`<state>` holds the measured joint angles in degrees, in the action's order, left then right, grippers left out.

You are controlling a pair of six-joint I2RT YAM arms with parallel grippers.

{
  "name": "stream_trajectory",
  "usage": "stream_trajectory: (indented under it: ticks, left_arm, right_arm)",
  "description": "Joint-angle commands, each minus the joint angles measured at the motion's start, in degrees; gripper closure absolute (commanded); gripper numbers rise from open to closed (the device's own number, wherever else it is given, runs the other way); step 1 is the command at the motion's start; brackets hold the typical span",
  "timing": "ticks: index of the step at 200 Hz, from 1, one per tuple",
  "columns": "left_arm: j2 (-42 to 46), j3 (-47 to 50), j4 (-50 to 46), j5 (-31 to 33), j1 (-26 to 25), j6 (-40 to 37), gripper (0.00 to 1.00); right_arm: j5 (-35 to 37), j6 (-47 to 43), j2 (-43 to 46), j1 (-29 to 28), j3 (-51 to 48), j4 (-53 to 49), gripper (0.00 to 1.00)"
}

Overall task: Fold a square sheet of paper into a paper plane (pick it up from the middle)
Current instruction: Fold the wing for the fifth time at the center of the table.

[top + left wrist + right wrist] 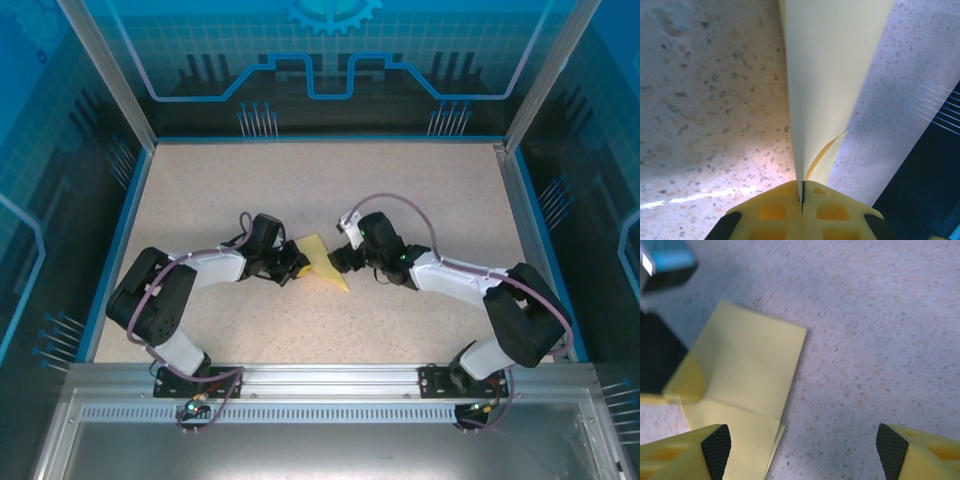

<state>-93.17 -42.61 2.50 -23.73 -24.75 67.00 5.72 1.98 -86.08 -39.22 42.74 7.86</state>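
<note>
The pale-yellow sheet of paper [320,256] lies folded on the speckled table between the two arms, with one pointed corner toward the near right. My left gripper [297,266] is shut on its left edge. In the left wrist view the paper [830,75] runs up and away from the closed yellow fingertips [802,196], its layers slightly parted. My right gripper [804,447] stands open just right of the paper [750,360], with bare table between its fingers [892,447]. A crease and an overlapping lower layer show there. The right gripper [340,258] sits close to the paper's right edge.
The speckled table [420,200] has a blue rim and dark, blue-patterned walls on three sides. Open tabletop lies behind and on both sides of the arms. A metal rail [330,380] with the arm bases runs along the near edge.
</note>
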Motion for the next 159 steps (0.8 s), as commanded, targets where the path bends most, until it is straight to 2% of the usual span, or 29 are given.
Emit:
stream_trajectory:
  ticks: [1,20,38,62,89,122,159]
  left_arm:
    - [1.74,-2.57,-5.33,0.61,-0.69,-0.37,1.0]
    - [1.84,-4.19,-8.26,0.86,-0.91,-0.94,1.0]
    - [1.6,-5.78,-10.93,1.13,-0.91,-2.25,1.0]
    - [0.84,-6.81,-11.29,0.88,-0.91,-2.46,1.0]
    - [0.61,-7.4,-11.26,0.63,-0.91,-2.27,1.0]
    - [0.87,-7.38,-11.58,0.61,-0.9,-2.6,1.0]
    - [0.97,-6.4,-10.84,0.36,-0.91,-2.03,1.0]
  right_arm:
    - [-2.19,-10.26,0.29,-2.43,-3.6,10.94,0.2]
    - [-2.02,-12.23,-1.59,-4.14,-6.05,15.63,0.26]
    - [-4.76,-12.57,-3.87,-5.14,-7.53,20.57,0.3]
    - [-5.64,-15.85,-5.79,-7.82,-8.47,23.59,0.36]
    - [-5.54,-17.63,-7.28,-9.24,-9.95,27.32,0.37]
    - [-2.61,-19.62,-12.61,-10.3,-9.38,32.16,0.41]
    - [-0.05,-19.96,-16.89,-10.93,-8.44,38.89,0.55]
